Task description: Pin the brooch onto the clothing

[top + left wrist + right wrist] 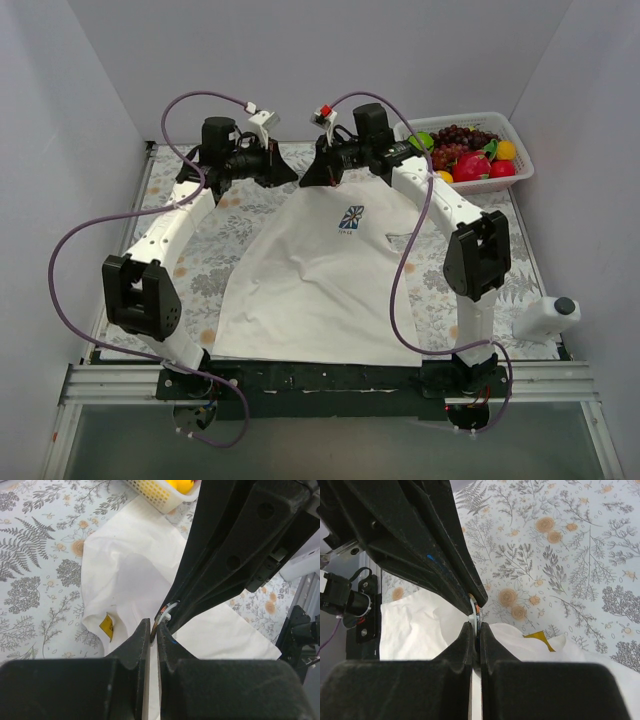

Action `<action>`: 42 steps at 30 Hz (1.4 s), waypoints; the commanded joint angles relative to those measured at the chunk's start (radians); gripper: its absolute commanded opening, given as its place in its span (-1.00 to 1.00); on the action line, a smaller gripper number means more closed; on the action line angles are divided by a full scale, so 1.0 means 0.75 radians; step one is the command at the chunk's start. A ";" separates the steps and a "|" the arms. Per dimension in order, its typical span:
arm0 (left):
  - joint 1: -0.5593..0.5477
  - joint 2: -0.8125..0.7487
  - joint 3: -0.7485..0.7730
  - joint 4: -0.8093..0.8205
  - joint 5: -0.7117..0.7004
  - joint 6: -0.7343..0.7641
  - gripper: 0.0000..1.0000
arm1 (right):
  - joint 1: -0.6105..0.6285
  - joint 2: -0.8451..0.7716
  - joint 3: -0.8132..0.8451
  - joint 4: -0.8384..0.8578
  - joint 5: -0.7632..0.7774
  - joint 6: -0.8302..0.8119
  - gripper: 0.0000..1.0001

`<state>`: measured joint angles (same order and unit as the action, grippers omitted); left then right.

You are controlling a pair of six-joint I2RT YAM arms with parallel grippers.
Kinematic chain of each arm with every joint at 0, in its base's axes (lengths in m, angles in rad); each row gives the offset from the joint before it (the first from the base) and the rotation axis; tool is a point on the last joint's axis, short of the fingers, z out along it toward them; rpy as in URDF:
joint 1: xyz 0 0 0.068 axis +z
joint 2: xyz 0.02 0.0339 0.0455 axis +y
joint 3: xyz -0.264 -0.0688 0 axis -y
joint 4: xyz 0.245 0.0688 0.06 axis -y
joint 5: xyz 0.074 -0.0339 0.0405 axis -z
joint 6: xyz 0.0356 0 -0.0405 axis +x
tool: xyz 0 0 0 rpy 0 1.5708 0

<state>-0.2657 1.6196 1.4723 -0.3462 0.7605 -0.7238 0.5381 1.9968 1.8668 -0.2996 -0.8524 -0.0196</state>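
You should treat the brooch (475, 611) as a tiny, hard, slippery disc and nip it by its rim. The clothing (320, 270) is soft, lies spread flat and will likely pucker. Both arms reach to its far collar, tips meeting. Your left fingers (152, 630) and right fingers (475, 630) are clenched, with the brownish speck between them; you cannot tell which pair holds it

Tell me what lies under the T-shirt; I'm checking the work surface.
The fern-and-flower mat shows beside the T-shirt and likely continues beneath it; anything else under the cloth is hidden.
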 commanded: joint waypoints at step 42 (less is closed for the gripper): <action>-0.265 -0.591 -0.404 0.349 -0.026 0.100 -1.00 | 0.046 0.029 -0.100 0.070 0.259 0.108 -0.97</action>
<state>-0.3656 1.3315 1.1683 -0.2417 0.5011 -0.5838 0.5804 1.9854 1.8332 -0.3649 -0.8936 0.0395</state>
